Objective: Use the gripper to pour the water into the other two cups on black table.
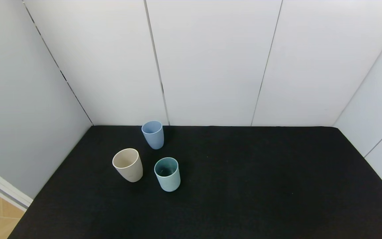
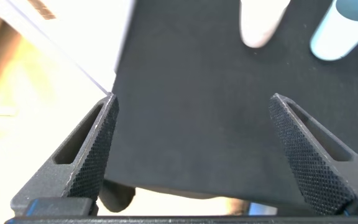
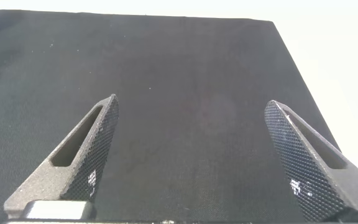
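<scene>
Two target cups, blue (image 1: pixel 153 134) and teal (image 1: pixel 167 174), stood well ahead of the left gripper (image 2: pixel 191 146); both it and the right gripper (image 3: pixel 191 155) were spread apart, holding nothing.

We find no legible text, label, brand, number or sign on any item in view. The beige cup (image 1: pixel 128 164), the periwinkle cup (image 1: pixel 153 134) and the teal cup (image 1: pixel 167 174) present plain outer walls with no printing that we can make out. The black surface (image 1: pixel 244 186) bears no markings. The white wall panels (image 1: pixel 211 59) behind it are unlettered. In the wrist views, the textured fingers (image 2: pixel 92 155) of the left end effector (image 2: pixel 194 162) and those (image 3: pixel 86 155) of the right end effector (image 3: pixel 194 155) carry only a stippled pattern, with no characters that we can read.
</scene>
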You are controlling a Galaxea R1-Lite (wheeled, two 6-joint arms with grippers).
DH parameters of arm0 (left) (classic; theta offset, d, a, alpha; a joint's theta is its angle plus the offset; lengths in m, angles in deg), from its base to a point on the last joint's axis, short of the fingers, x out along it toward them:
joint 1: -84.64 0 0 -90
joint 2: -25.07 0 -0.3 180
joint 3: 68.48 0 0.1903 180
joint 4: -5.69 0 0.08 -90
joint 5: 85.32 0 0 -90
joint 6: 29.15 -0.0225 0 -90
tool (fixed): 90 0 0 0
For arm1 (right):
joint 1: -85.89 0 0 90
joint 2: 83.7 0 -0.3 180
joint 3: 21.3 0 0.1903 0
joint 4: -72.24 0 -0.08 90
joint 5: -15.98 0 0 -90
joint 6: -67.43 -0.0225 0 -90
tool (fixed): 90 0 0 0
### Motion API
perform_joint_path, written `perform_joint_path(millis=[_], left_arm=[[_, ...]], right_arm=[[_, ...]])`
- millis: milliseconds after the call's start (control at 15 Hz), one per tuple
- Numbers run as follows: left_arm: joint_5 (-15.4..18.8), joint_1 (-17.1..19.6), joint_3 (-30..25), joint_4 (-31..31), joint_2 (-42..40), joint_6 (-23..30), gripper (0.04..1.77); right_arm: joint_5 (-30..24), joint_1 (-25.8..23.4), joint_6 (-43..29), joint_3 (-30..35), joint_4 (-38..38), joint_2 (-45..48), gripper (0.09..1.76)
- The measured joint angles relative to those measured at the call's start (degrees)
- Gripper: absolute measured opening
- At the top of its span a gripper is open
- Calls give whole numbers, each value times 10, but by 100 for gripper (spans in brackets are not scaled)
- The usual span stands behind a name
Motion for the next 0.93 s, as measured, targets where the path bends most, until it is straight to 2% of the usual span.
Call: perform_joint_path(millis=[267,333,533,733,933], left_arm=[[82,79,6,55,-82,-23,172],[89,88,2,57,-98,-23,172],[94,93,-14,37,-125,-26,172],[102,87,-66,-53,-152,-30,172],[149,80,-115,-77,-200,-36,172]], right_arm=[[0,0,0,0,0,0,171],[0,0,0,0,0,0,171],[0,0,0,0,0,0,171],[0,0,0,0,0,0,171],[0,0,0,0,0,0,171]])
